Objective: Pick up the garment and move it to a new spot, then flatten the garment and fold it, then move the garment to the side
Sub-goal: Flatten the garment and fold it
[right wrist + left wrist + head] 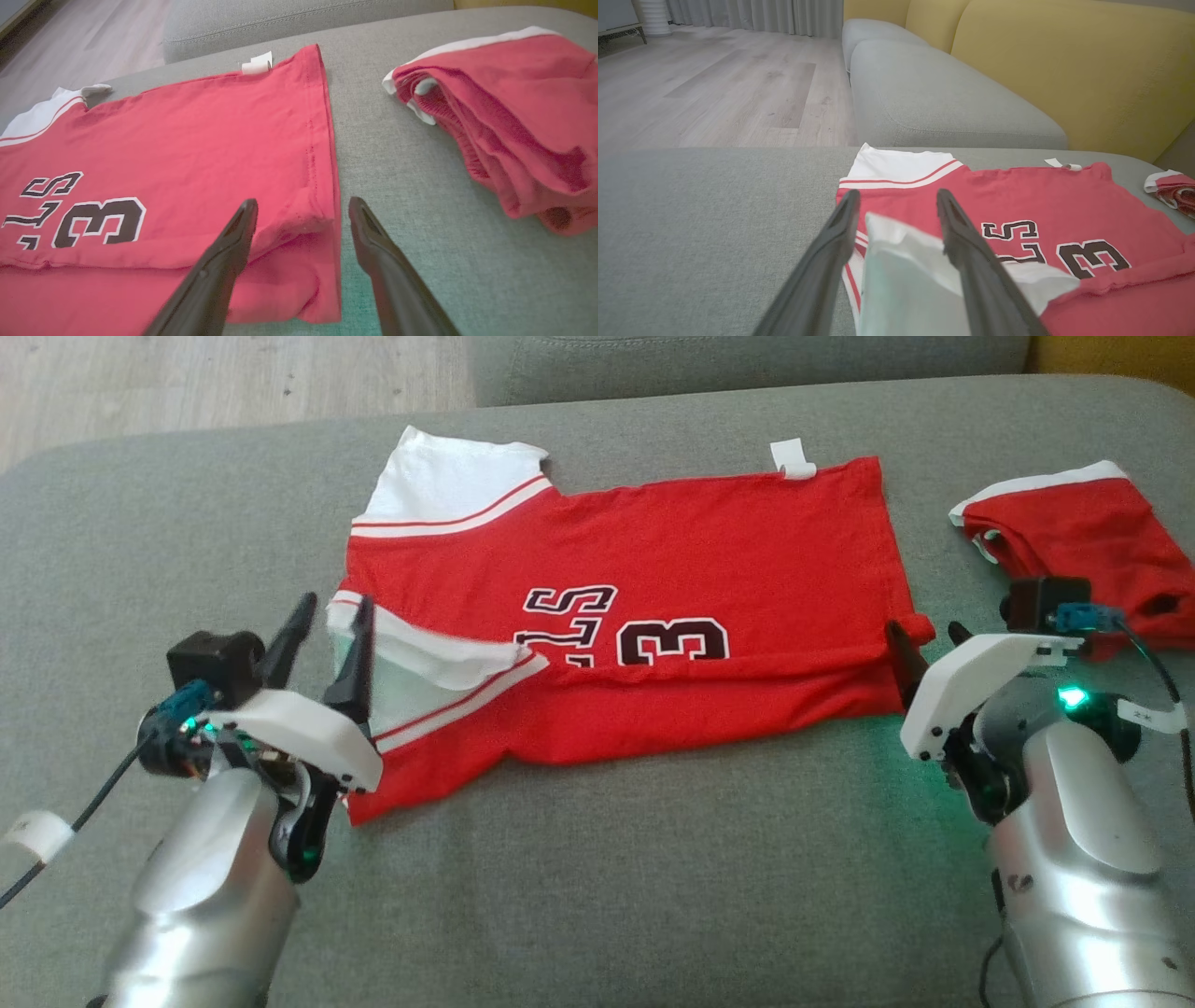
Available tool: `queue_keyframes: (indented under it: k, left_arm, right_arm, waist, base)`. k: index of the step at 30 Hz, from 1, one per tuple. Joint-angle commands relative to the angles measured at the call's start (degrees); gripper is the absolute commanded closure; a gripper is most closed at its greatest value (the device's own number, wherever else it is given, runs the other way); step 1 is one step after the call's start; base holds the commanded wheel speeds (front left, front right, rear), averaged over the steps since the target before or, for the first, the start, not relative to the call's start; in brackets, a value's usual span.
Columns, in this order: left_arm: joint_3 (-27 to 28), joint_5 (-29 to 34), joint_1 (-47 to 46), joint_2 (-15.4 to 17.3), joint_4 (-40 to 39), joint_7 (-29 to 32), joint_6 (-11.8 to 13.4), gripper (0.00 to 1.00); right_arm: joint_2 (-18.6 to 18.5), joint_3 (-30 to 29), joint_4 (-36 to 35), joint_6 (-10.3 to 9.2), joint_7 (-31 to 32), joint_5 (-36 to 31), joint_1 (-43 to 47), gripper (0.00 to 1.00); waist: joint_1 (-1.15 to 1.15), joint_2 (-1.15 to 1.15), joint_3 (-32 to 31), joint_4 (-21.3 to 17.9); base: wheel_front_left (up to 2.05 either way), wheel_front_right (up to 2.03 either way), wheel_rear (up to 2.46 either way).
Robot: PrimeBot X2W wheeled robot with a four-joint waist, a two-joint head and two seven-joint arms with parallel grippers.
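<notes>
Dark fingers of left gripper (334,611) spread, white sleeve (439,663) loose between them | right gripper (924,635) fingers parted astride folded hem corner (920,625), not gripping | red jersey (653,569) flat, near edge folded over, on grey sofa cushion (597,896) | second red garment (1092,541) folded, apart at right
</notes>
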Motion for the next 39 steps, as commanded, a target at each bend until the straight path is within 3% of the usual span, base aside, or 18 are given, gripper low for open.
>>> queue_keyframes:
  k: [1, 6, 12, 20, 28, 39]
  left_arm:
    - [1.84, -0.1, -3.71, 1.24, -0.96, -1.35, -0.37, 0.0]
    - [1.79, -0.43, -3.84, 1.59, -1.0, -4.38, -0.51, 0.0]
    - [3.25, -1.62, -1.35, 3.72, -5.05, -6.8, -0.55, 0.0]
    - [4.17, -4.37, 10.6, 6.11, -16.11, -3.84, 2.01, 0.0]
    - [3.26, -7.59, 20.33, 4.5, -22.03, 1.0, 5.75, 0.0]
    - [4.06, -11.27, 18.77, 1.62, -16.12, 4.73, 7.92, 0.0]
  right_arm:
    - [0.14, 1.68, -1.29, 0.37, -1.67, 0.6, -2.98, 0.0]
    - [0.15, 2.35, -2.31, 0.37, -5.69, 1.29, -3.04, 0.0]
    - [0.15, 2.23, -8.46, 0.37, -8.31, -0.25, 0.5, 0.0]
    - [0.15, 1.92, -20.31, 0.37, -8.86, -1.2, 11.34, 0.0]
    - [0.16, 0.41, -26.84, 0.37, -10.42, 1.65, 19.68, 0.0]
    - [0.16, 0.88, -24.97, 0.37, -13.15, 2.33, 19.15, 0.0]
  waist:
    - [0.0, 0.0, -0.05, 0.1]
    - [0.0, 0.0, -0.47, 0.3]
    - [0.0, 0.0, -1.74, 0.44]
    - [0.0, 0.0, -3.79, 0.99]
    - [0.0, 0.0, -2.63, 1.21]
    - [0.0, 0.0, 0.81, -0.43]
  base:
    - [0.0, 0.0, 0.0]
    - [0.0, 0.0, 0.0]
    - [0.0, 0.0, 0.0]
    - [0.0, 0.0, 0.0]
    - [0.0, 0.0, 0.0]
    - [0.0, 0.0, 0.0]
